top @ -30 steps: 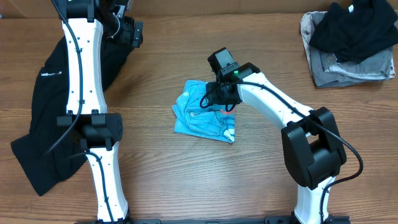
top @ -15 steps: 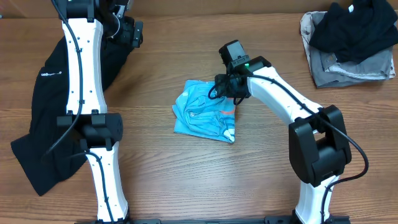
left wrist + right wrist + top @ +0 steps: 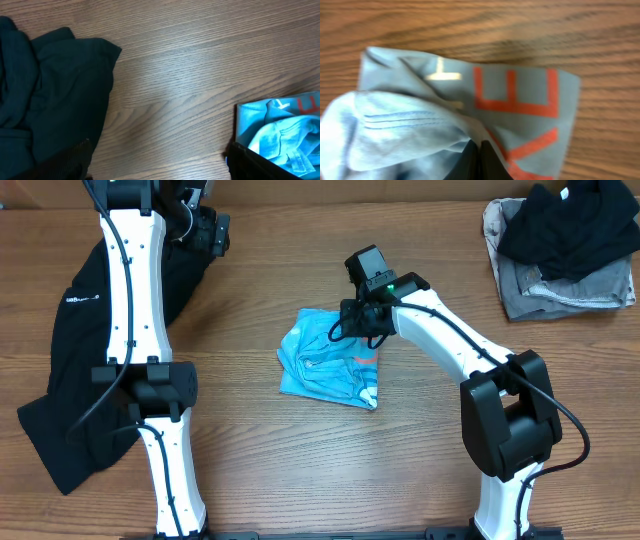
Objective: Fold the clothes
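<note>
Across the whole overhead view ran the brown wood-grain desk (image 3: 300, 480), bare along its near edge. Down its left side a black garment (image 3: 60, 380) sprawled out to the edge. In the far right corner a pile of dark and grey clothes (image 3: 560, 240) sat well apart. Near the middle lay the light blue T-shirt (image 3: 320, 370), crumpled, with open wood on every side. The right gripper (image 3: 350, 332) was pinched closed on a fold short of its far edge, beside red-orange letters (image 3: 515, 107). The left gripper (image 3: 208, 232) hung by the black garment's far edge, fingers spread wide.
</note>
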Controlling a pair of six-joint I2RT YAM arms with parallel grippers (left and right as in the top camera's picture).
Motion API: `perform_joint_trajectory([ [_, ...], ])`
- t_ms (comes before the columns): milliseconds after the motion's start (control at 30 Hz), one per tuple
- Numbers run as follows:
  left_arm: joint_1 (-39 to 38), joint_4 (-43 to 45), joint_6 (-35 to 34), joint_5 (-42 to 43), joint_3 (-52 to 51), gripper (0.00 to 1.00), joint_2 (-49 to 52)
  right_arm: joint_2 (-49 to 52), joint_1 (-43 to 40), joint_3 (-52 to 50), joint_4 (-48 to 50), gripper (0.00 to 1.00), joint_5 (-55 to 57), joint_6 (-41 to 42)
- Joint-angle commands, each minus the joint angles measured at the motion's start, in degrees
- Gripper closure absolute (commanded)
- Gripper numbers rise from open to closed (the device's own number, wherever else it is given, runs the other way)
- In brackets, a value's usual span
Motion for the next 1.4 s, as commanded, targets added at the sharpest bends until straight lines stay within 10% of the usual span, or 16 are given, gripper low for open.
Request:
perform_joint_trajectory([
  [0, -0.04, 0.33, -1.07, 0.28, 1.18, 0.12, -0.13, -0.7, 0.22, 3.13, 2.19, 0.96, -4.46, 0.0],
  [300, -0.07, 0.85, -1.66, 0.31, 1.18, 0.12, -0.13, -0.7, 3.26, 8.04, 13.25, 0.96, -14.12, -0.57],
  [433, -0.04, 0.85, -1.64, 0.28, 1.18, 0.11, -0.13, -0.7, 5.16, 8.04, 10.49, 0.31, -14.19, -0.61],
  [767, -0.04, 0.96, -1.64, 0.28, 1.18, 0.11, -0.13, -1.9, 4.11, 8.04, -12.81, 0.14, -11.69, -4.11],
  [933, -0.04, 1.01, -1.66, 0.28, 1.18, 0.11, -0.13, -1.88, 5.18, 7.17, -18.12, 0.21, -10.67, -7.13],
  [1200, -0.04, 0.85, -1.66, 0.28, 1.18, 0.11, -0.13, -1.86, 7.58, 2.84, -16.11, 0.8, -9.35, -7.02],
  [1367, -0.07, 0.87, -1.66, 0.28, 1.18, 0.11, -0.13, -1.86, 7.76, 2.03, -16.37, 0.96, -8.31, -6.62],
])
